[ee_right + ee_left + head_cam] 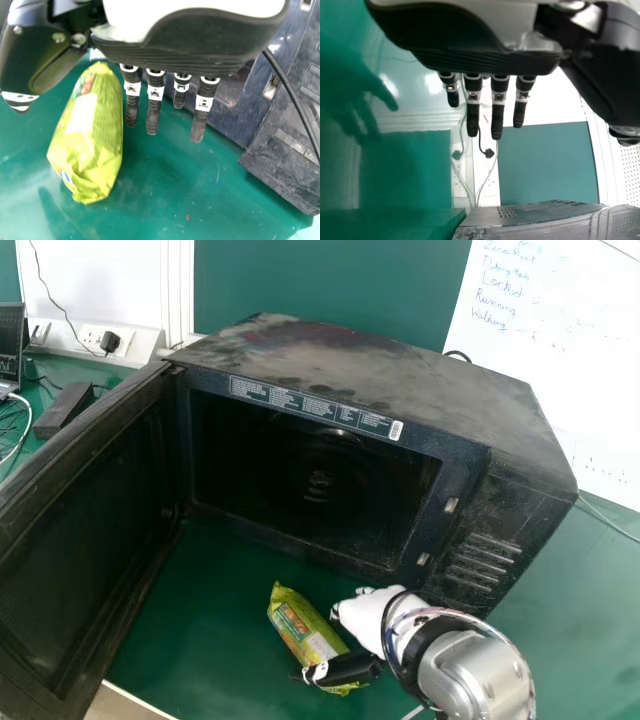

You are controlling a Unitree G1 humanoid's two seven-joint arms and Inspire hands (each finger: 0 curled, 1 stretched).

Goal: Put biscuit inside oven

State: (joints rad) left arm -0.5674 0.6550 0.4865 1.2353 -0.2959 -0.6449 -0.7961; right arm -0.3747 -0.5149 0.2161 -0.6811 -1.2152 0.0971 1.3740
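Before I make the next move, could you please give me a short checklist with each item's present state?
1. Oven door open: ok, swung wide.
2. Biscuit packet within the right hand's span: ok, between thumb and fingers.
3. Right hand closed on the packet: not ok, fingers straight.
4. Thumb touching the packet: cannot tell.
5. Packet inside the oven: not ok, on the table before its opening.
6. Left hand away from the packet: ok, fingers straight.

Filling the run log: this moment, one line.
biscuit pack: on table, outside oven | oven door: open | right robot hand: open, at pack | left robot hand: open | insertion: not done
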